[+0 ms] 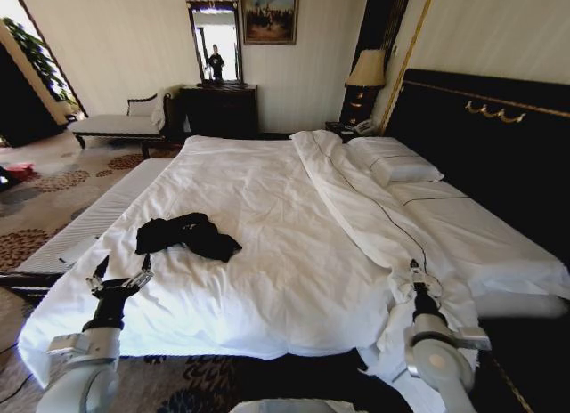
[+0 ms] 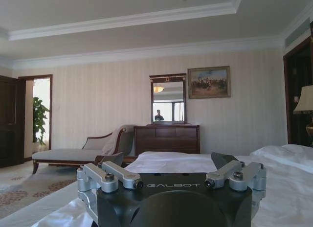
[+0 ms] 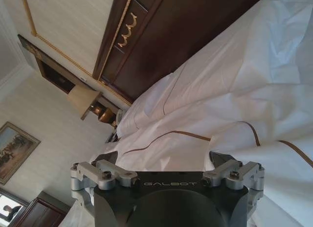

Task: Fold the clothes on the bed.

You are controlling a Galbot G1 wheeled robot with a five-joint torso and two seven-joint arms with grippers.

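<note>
Left gripper low at near edge of bed, fingers spread wide, empty, hovering over duvet, short of garment; looks poised for reach.

Right gripper at near right, over rumpled duvet fold; fingers look apart in wrist view, nothing between; on the move.

Black T-shirt just beyond left gripper, crumpled in heap on duvet, not spread flat; folding not yet begun, judging by bunched shape.

Farther: pillows against headboard.

Bright daylight from left; wide-angle edge distortion.
</note>
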